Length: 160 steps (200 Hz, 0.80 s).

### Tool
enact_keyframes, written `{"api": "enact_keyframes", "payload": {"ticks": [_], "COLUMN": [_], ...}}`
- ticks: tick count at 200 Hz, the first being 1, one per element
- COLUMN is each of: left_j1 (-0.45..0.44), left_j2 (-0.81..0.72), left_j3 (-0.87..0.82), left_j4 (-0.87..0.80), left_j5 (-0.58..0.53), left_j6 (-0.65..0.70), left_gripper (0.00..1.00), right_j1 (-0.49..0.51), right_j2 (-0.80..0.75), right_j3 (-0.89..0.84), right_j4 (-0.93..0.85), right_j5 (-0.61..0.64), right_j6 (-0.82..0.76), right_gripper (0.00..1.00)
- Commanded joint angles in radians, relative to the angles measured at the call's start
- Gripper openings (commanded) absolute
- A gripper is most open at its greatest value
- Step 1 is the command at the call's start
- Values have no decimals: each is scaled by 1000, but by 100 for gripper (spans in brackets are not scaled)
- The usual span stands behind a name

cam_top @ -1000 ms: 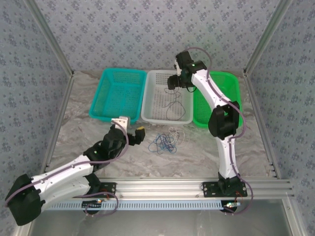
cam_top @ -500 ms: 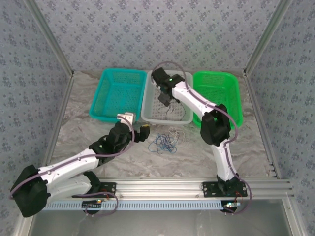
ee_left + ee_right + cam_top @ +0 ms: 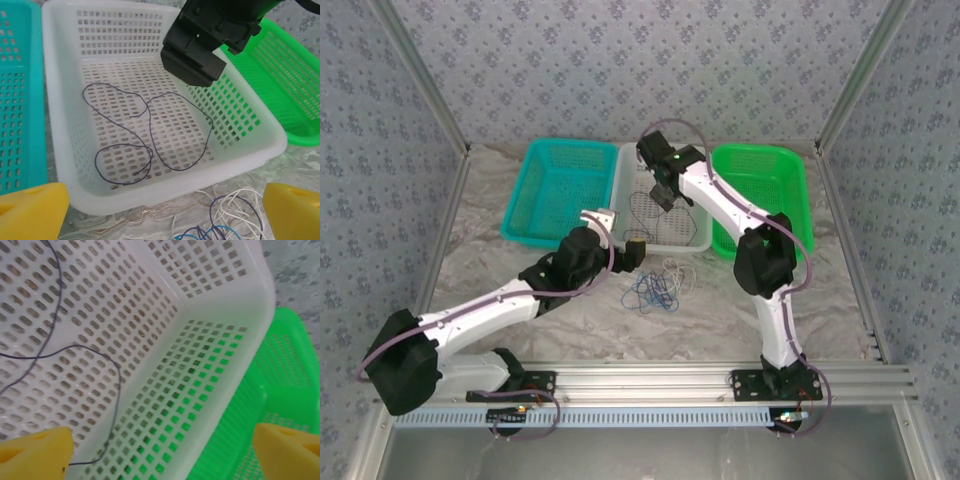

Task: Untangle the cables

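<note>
Left gripper (image 3: 632, 252) has advanced to the white basket's (image 3: 618, 196) near rim, spread and empty. Right gripper (image 3: 660, 192), released, hovers over the dark cable (image 3: 150, 135) inside. Blue and whitish cables (image 3: 660, 285) lie tangled on the table (image 3: 720, 310), still to sort.

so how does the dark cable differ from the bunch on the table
The dark cable lies alone in open loops inside the white basket; the blue and whitish cables overlap in a bunch on the table. The dark cable is one colour, the bunch mixed. All are thin and floppy.
</note>
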Motion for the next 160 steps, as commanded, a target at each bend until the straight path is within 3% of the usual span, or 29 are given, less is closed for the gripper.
{"api": "enact_keyframes", "payload": {"ticks": [1,21,58,100,131,160], "left_j1": [6,5,5,5,6,6], "left_j2": [12,1,-46,-62,-60,-49], "left_j3": [10,-13,-62,-114,-121,-115], "left_j4": [-4,-10,-30,-28,-24,-20], "left_j5": [39,35,38,48,41,40], "left_j6": [-5,-11,-1,-8,-3,3], "left_gripper": [100,99,99,99,99,99], "right_j1": [-62,-85,-87,-92,-56,-12], "right_j2": [-127,-251,-483,-692,-793,-774], "right_j3": [-46,-182,-425,-726,-972,-1065], "right_j4": [1,100,194,239,354,448], "right_j5": [-182,-328,-455,-715,-747,-764], "right_j6": [120,149,242,412,545,625], "right_gripper": [93,92,89,74,69,68]}}
